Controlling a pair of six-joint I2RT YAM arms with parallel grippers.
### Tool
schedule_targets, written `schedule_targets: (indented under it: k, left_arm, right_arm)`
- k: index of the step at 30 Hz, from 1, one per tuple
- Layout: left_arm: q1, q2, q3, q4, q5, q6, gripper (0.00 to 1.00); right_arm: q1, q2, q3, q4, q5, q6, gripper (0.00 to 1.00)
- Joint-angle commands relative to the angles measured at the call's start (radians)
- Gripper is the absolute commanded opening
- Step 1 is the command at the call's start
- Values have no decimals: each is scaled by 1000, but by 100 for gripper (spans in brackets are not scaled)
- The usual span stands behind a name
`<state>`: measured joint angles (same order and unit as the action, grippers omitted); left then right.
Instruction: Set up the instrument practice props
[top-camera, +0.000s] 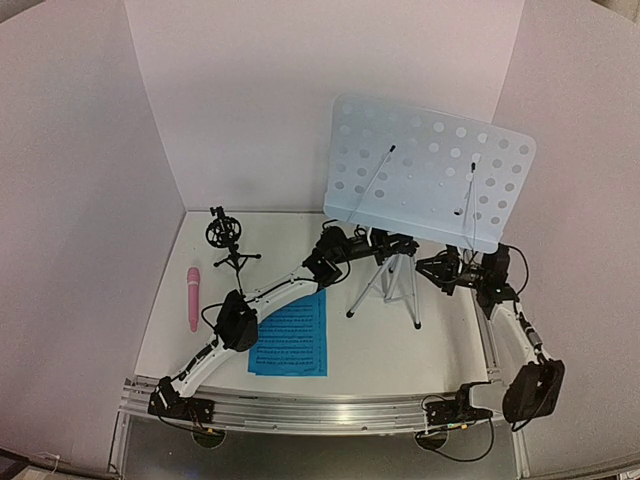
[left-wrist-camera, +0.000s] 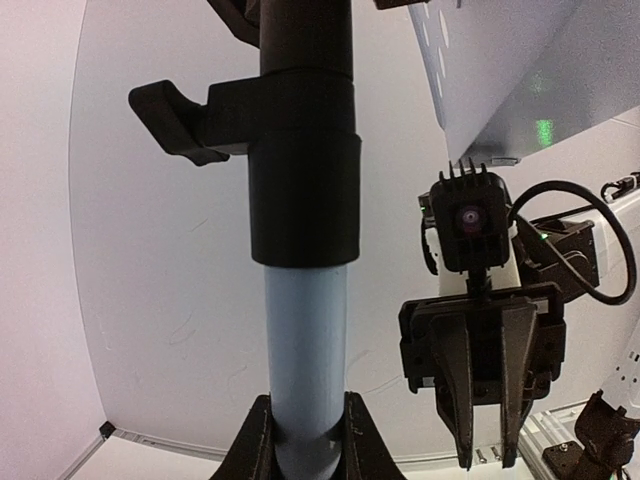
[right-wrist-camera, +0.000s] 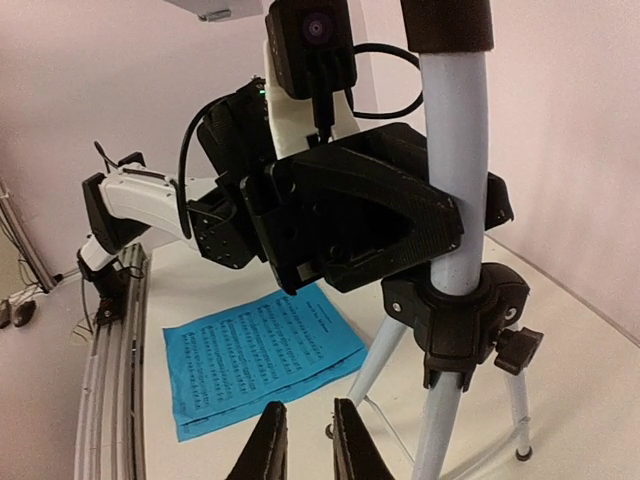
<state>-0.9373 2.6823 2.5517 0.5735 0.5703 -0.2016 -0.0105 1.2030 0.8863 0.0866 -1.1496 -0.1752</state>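
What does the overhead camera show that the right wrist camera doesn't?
Only the overhead view shows the pink microphone, the black tripod mic mount and the full perforated pale-blue desk of the music stand. Only the right wrist view shows, close up, the left pincer clamped on the stand's pale pole and the black knob collar above the legs. Both show the blue sheet-music pages, the silver tripod legs and the left arm.

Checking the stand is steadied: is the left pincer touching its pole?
Touching. Left wrist view: the left pincer has fingers against both sides of the music stand's pole.
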Motion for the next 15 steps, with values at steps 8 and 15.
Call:
schedule_targets:
  k: [8,15]
  left_arm:
    - [-29,-41,-89,-81,-3,92,16]
    - [-29,-67,-113,-68,-6,96,32]
  right_arm:
    - [-6,-149,-98,-118,244,-9,32]
    - [-6,-142,-108,-198,315,-80,36]
